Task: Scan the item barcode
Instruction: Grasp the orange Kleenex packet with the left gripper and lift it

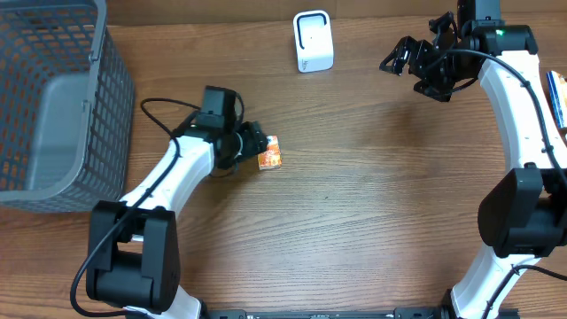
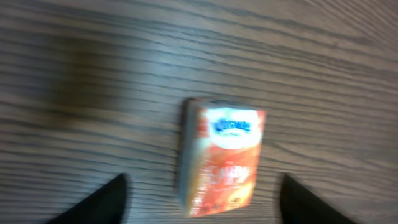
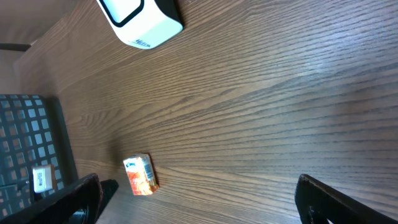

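Observation:
The item, a small orange carton (image 1: 270, 153) with a blue logo, lies flat on the wooden table left of the middle. My left gripper (image 1: 257, 142) sits right at it. In the left wrist view the carton (image 2: 224, 158) lies between the two dark fingertips (image 2: 102, 204), with a gap on each side, so my left gripper (image 2: 205, 208) is open and holds nothing. The white barcode scanner (image 1: 313, 41) stands at the back centre. My right gripper (image 1: 403, 60) hovers open and empty at the back right. Its wrist view shows the carton (image 3: 140, 174), with a barcode on its side, and the scanner (image 3: 140, 18).
A grey mesh basket (image 1: 53, 97) fills the far left of the table and shows at the left edge of the right wrist view as the basket (image 3: 28, 149). A blue object (image 1: 555, 93) lies at the right edge.

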You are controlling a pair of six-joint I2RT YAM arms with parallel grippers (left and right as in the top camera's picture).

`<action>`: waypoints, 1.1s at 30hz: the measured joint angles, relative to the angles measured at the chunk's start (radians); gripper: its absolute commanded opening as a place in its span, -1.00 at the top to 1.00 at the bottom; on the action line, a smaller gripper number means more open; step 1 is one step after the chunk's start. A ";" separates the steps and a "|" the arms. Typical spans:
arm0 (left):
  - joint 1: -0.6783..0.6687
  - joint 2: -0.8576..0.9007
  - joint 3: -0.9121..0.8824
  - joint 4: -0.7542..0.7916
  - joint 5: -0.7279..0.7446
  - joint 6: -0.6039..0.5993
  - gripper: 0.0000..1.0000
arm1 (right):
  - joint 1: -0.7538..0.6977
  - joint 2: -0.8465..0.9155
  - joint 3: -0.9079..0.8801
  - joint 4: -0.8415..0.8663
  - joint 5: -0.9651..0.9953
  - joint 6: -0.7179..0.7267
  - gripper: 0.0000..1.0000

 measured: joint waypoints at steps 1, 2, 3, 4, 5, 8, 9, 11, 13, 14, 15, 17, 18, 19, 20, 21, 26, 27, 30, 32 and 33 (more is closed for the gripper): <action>0.010 0.000 0.000 -0.007 0.005 -0.003 0.29 | 0.000 0.000 0.000 -0.001 0.000 0.000 -1.00; 0.021 0.000 0.000 -0.016 0.010 0.000 0.46 | 0.000 0.000 0.000 0.000 0.000 0.000 -1.00; 0.029 0.000 0.000 -0.024 0.015 0.000 0.60 | 0.000 0.000 0.000 -0.001 0.000 0.000 -1.00; 0.032 0.000 0.000 -0.031 0.017 -0.001 0.69 | 0.000 0.000 0.000 0.000 0.000 0.000 -1.00; 0.031 0.000 0.000 -0.034 0.021 -0.003 0.74 | 0.000 0.000 0.000 0.000 0.000 0.000 -1.00; 0.017 0.000 0.000 -0.033 0.026 -0.003 0.88 | 0.000 0.000 0.000 0.000 0.000 0.000 -1.00; 0.011 0.000 0.000 -0.032 0.027 -0.004 0.91 | 0.000 0.000 0.000 0.000 0.000 -0.001 -1.00; -0.004 0.005 0.000 -0.026 0.026 -0.004 0.91 | 0.000 0.000 0.000 0.000 0.000 0.000 -1.00; -0.016 0.018 0.000 -0.016 0.025 -0.004 0.91 | 0.000 0.000 0.000 0.000 0.000 0.000 -1.00; -0.019 0.026 0.000 -0.013 0.023 -0.004 0.92 | 0.000 0.000 0.000 -0.001 0.000 0.000 -1.00; -0.022 0.041 0.000 -0.008 0.022 -0.004 0.92 | 0.000 0.000 0.000 0.000 0.000 0.000 -1.00; -0.024 0.071 0.000 -0.002 0.018 -0.004 0.91 | 0.000 0.000 0.000 0.000 0.000 0.000 -1.00; -0.024 0.090 0.000 0.002 0.014 -0.003 0.91 | 0.000 0.000 0.000 0.000 0.000 0.000 -1.00; -0.024 0.105 0.000 0.005 0.012 -0.003 0.92 | 0.000 0.000 0.000 -0.001 0.000 0.000 -1.00; -0.023 0.120 0.001 0.012 0.016 0.006 0.92 | 0.000 0.000 0.000 0.000 0.000 0.000 -1.00; -0.023 0.122 0.004 0.012 0.019 0.014 0.92 | 0.000 0.000 0.000 0.000 0.000 0.000 -1.00; -0.019 0.124 0.009 0.011 0.003 0.072 0.92 | 0.000 0.000 0.000 0.000 0.000 0.000 -1.00; -0.019 0.124 0.011 0.008 -0.007 0.077 0.92 | 0.000 0.000 0.000 0.000 0.000 0.000 -1.00; -0.019 0.124 0.021 -0.011 -0.056 0.093 0.92 | 0.000 0.000 0.000 0.000 0.000 0.000 -1.00; -0.019 0.124 0.028 -0.027 -0.097 0.096 0.92 | 0.000 0.000 0.000 0.000 0.000 0.000 -1.00; -0.019 0.124 0.034 -0.038 -0.121 0.096 0.92 | 0.000 0.000 0.000 0.000 0.000 0.000 -1.00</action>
